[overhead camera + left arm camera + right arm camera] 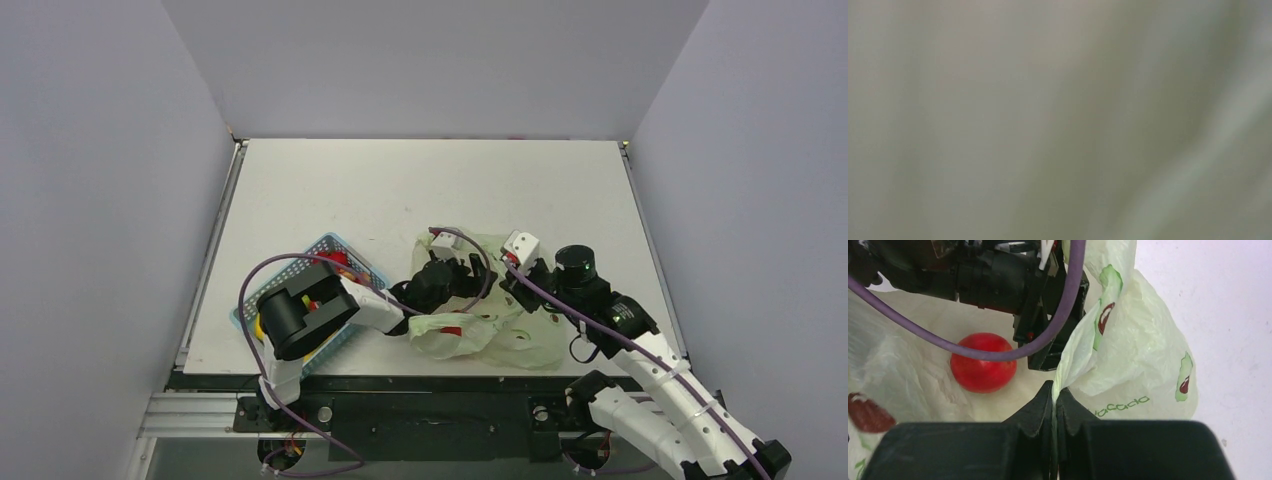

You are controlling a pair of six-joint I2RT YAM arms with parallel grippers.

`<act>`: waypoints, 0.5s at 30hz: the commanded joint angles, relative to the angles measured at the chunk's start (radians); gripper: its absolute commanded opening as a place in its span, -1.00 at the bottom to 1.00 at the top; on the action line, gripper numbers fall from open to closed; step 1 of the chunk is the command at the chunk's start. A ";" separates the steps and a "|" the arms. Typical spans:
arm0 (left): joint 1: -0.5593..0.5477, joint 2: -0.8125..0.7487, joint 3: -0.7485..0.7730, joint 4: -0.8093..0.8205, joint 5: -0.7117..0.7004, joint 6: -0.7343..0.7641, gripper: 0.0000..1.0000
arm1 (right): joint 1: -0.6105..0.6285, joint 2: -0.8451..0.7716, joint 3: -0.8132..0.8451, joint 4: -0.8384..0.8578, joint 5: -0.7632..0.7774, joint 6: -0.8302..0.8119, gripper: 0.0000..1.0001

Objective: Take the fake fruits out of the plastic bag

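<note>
White table [400, 190], near edge, right of centre: plastic bag [515, 345] lies crumpled, its rim pinched tight in the right gripper [1054, 396]. Left gripper [1047, 347], the nearer one, is inside the bag, jaw state indeterminable. Red apple [982, 362] lies just beside it, apparently on its near-edge side.

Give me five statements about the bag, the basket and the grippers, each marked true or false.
1. The right gripper is shut on the bag. True.
2. A red fruit lies in the bag. True.
3. The basket sits to the right of the bag. False: it sits to its left.
4. The left wrist view shows the fruit sharply. False: it shows only a pale blur.
5. The bag is plain. False: it carries prints and lettering.
</note>
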 commanded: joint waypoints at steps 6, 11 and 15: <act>-0.038 0.028 0.027 0.051 0.059 -0.039 0.52 | -0.018 -0.015 0.015 -0.010 0.045 0.011 -1.00; -0.039 -0.071 0.024 -0.131 0.131 -0.006 0.55 | -0.016 0.002 0.036 -0.038 0.055 -0.001 -1.00; -0.038 -0.127 0.024 -0.240 0.213 0.022 0.69 | -0.010 0.007 0.041 -0.051 0.072 -0.007 -1.00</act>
